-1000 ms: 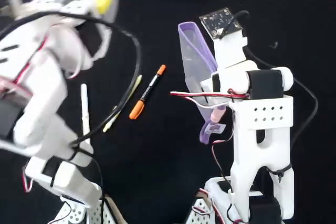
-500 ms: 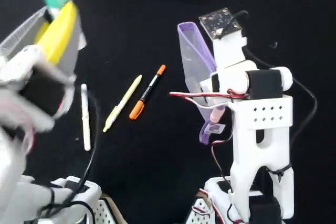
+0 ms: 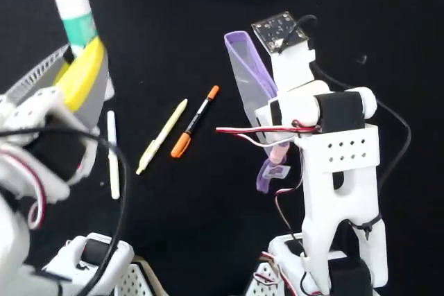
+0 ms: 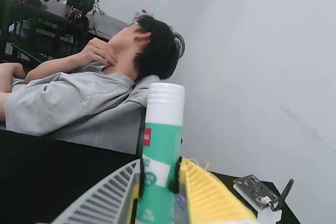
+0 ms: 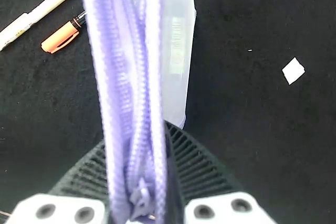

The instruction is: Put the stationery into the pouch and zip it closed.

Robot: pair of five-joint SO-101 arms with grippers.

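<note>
A glue stick (image 3: 72, 9) is being carried clear of the tabletop (image 3: 201, 233), clamped upright between the grey and yellow jaws of the left claw (image 3: 78, 60). In the left wrist view the jaws are seen closed on its green label, with the white cap standing above them. Over the last second the left arm has been swung away from the space above the pens, and the stick is now being held at the tabletop's far left corner, at about the same height as half a second ago.

The purple zip pouch (image 3: 250, 81) is being held up by the right claw (image 5: 137, 174), which is pinched on the zipper end. The other end appears to be standing open, tilted up and away from the arm. In the last half second the pouch and the right arm have been shifted slightly toward the left arm.

The white pen (image 3: 112, 154), the yellow pen (image 3: 161, 136) and the orange marker (image 3: 194, 121) are being left where they lay, flat on the tabletop between the two arms.

The stick and the pouch mouth are being kept well apart, so the first insertion is judged not yet done. Three pieces are waiting to be picked up, and the zip is yet to be closed.
</note>
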